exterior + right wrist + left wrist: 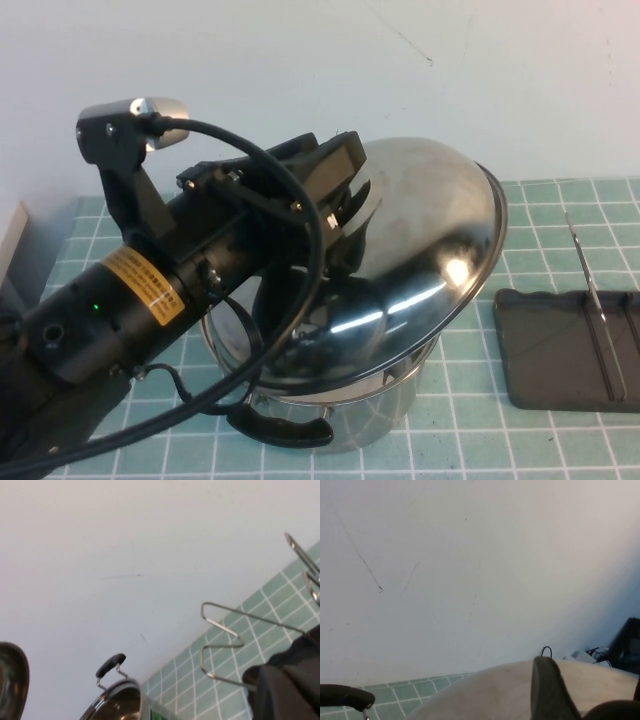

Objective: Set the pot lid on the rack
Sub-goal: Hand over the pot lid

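1. The left gripper [345, 215] sits above the steel pot [340, 420], its dark fingers pinching the middle of the pot lid [420, 260], where the knob should be; the knob itself is hidden behind the fingers, so the hold on it is a judgement.

2. The pot lid is lifted and tilted steeply, its domed top turned away from the rack side and its lower rim just over the pot's mouth; whether rim and pot still touch I cannot tell.

3. The rack [560, 350] lies on the green gridded mat [560, 210] to the right of the pot, near it but apart; thin wire dividers [590, 290] stand up from the dark tray.

4. The right gripper does not show in the high view; its wrist camera sees only a dark mass at the frame's edge, so I cannot tell how it stands; that view also shows the wire dividers and one black pot handle [111, 665].

5. Handling, as a judgement: the lid is rigid polished steel, wide and probably fairly heavy for a pinch at one central point; it may swing or turn about the knob, and its smooth surface gives little grip elsewhere, so the knob is the sensible hold.

6. Slotting the rim between thin wires likely calls for keeping the lid nearly on edge; a glancing contact could shove the light tray.
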### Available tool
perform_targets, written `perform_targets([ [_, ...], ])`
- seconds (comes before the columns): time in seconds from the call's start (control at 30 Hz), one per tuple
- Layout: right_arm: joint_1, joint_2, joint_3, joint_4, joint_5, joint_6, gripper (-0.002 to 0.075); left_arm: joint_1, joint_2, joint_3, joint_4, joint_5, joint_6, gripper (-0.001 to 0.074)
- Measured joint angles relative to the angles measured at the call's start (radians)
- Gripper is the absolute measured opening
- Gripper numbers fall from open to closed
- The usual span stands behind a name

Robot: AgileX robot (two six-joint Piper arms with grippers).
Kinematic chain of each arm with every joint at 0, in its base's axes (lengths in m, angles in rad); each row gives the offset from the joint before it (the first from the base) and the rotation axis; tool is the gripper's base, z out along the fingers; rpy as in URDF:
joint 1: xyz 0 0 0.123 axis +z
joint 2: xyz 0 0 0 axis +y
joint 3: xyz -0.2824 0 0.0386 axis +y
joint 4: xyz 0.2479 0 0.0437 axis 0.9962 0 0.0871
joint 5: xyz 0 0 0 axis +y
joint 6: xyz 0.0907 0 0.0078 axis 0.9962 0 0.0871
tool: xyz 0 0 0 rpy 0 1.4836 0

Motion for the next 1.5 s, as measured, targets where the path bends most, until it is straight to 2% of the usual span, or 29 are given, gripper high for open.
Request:
perform_targets([
  [0.13, 0.003, 0.000, 0.000, 0.071, 0.111, -0.014, -0.0001, 0.000, 0.009, 0.000, 0.002, -0.002, -0.015, 0.0309],
  [0.23, 0.023, 0.000, -0.016, 0.190, 0.196, -0.129, -0.0001, 0.000, 0.033, 0.000, 0.004, -0.031, -0.026, 0.0309],
  [0.3, 0.035, 0.000, -0.050, 0.327, 0.219, -0.247, -0.0001, 0.000, 0.054, 0.000, 0.004, -0.064, -0.040, 0.0309],
  [0.47, 0.056, 0.034, -0.113, 0.824, 0.267, -0.650, 0.0005, 0.000, 0.129, 0.000, 0.009, -0.203, -0.088, 0.0309],
  [0.57, 0.058, 0.104, -0.139, 0.956, 0.331, -0.752, 0.0067, 0.000, 0.163, 0.000, 0.025, -0.271, -0.116, 0.0309],
  [0.77, 0.058, 0.254, -0.248, 0.990, 0.446, -0.793, 0.0302, 0.000, 0.190, 0.000, 0.049, -0.332, -0.122, 0.0309],
  [0.87, 0.058, 0.335, -0.324, 0.990, 0.477, -0.850, 0.0361, 0.000, 0.190, 0.000, 0.059, -0.341, -0.122, 0.0309],
  [1.1, 0.058, 0.548, -0.495, 0.992, 0.539, -0.996, 0.0381, 0.000, 0.190, 0.000, 0.066, -0.343, -0.106, 0.0309],
  [1.5, 0.058, 0.853, -0.586, 0.992, 0.676, -1.035, 0.0386, 0.000, 0.190, 0.000, 0.066, -0.345, -0.096, 0.0309],
])
